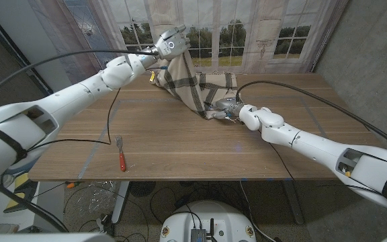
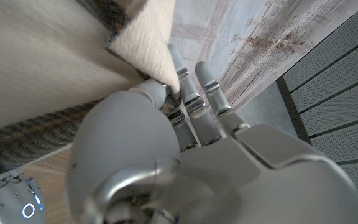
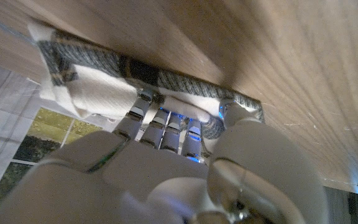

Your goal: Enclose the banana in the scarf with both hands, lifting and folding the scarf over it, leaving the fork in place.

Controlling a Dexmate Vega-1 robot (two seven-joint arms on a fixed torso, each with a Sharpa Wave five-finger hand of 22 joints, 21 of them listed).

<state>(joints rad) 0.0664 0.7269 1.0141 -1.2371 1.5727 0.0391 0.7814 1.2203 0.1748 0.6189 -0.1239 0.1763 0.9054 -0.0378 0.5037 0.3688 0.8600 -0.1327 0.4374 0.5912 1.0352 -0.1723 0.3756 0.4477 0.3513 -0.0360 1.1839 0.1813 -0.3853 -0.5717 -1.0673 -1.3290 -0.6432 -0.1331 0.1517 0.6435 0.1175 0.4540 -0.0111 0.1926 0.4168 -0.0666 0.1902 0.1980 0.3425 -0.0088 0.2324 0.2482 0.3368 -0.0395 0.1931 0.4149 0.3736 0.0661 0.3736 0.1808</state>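
A plaid scarf [image 1: 192, 86] hung in a soft drape at the far middle of the wooden counter [image 1: 180, 144], one corner raised high and the lower end bunched on the wood. A sliver of yellow, probably the banana [image 1: 152, 77], showed behind the lifted cloth. The left robot hand [image 1: 170, 43] pinched the raised corner; the right robot hand [image 1: 228, 106] was closing on the low edge. The fabric looked light and limp, best held by corners or hems. The fork [image 1: 120, 154] lay well apart near the front edge, with open wood between.
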